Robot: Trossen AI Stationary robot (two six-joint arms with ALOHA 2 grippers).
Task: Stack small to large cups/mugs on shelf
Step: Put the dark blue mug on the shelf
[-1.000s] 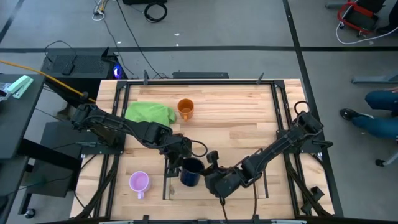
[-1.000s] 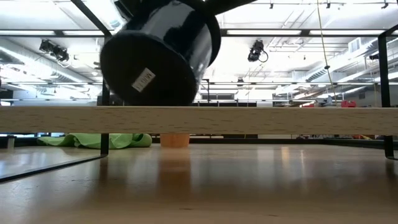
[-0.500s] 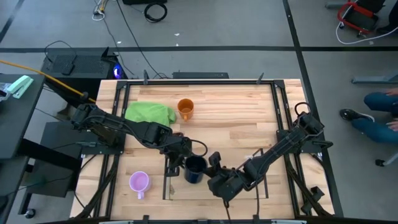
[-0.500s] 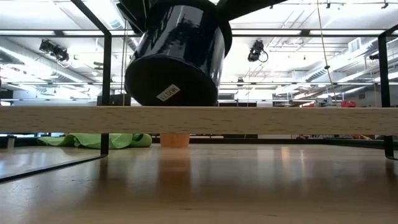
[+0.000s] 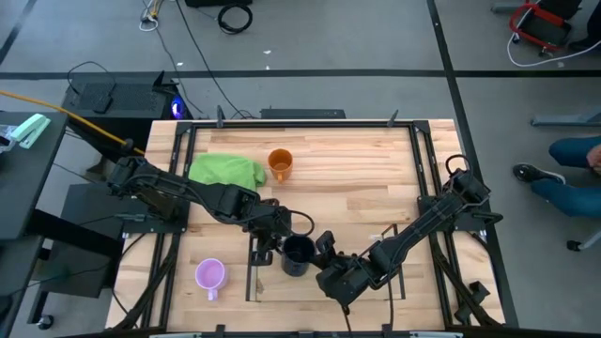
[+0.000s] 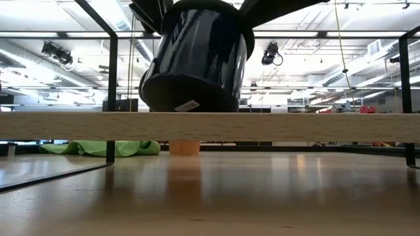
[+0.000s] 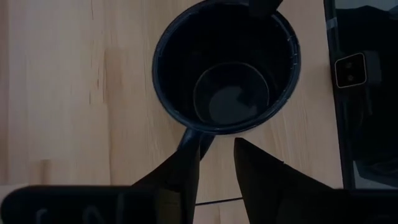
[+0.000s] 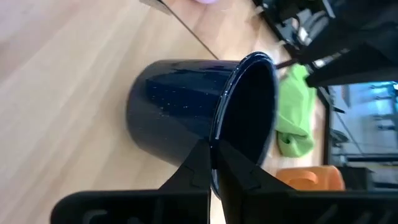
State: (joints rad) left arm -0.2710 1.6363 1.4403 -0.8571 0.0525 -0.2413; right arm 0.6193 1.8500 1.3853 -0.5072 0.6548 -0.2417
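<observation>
The black mug [image 5: 299, 253] is over the shelf's wooden floor [image 6: 315, 126], mouth up and slightly tilted. Its stickered bottom [image 6: 187, 105] shows just above the floor's front edge; whether it rests there I cannot tell. My right gripper [image 5: 324, 250] is shut on the mug's rim. My left gripper [image 5: 279, 240] is open, with the mug's handle [image 7: 198, 140] between its fingers and close to one finger; I cannot tell if they touch. The orange mug [image 5: 280, 163] stands beside the green cloth [image 5: 228, 171]. The light purple mug [image 5: 209, 275] stands near the front left. My right gripper pinches the mug's rim [image 8: 219, 140] on the side opposite the handle, with one finger inside the mug and one outside. The fingers come slanting down from the table's right. The mug stays mouth up, tilted a little.
The shelf's dark frame posts [image 6: 112, 92] and clear panels stand around the mug. The low view camera [image 7: 351, 70] sits just beside the shelf. A person's legs [image 5: 573, 164] show beyond the table's right edge.
The black mug has gone a little toward the table's right edge and tipped from strongly tilted to nearly upright, its bottom coming down toward the shelf floor. My right gripper has shifted the same way with it.
</observation>
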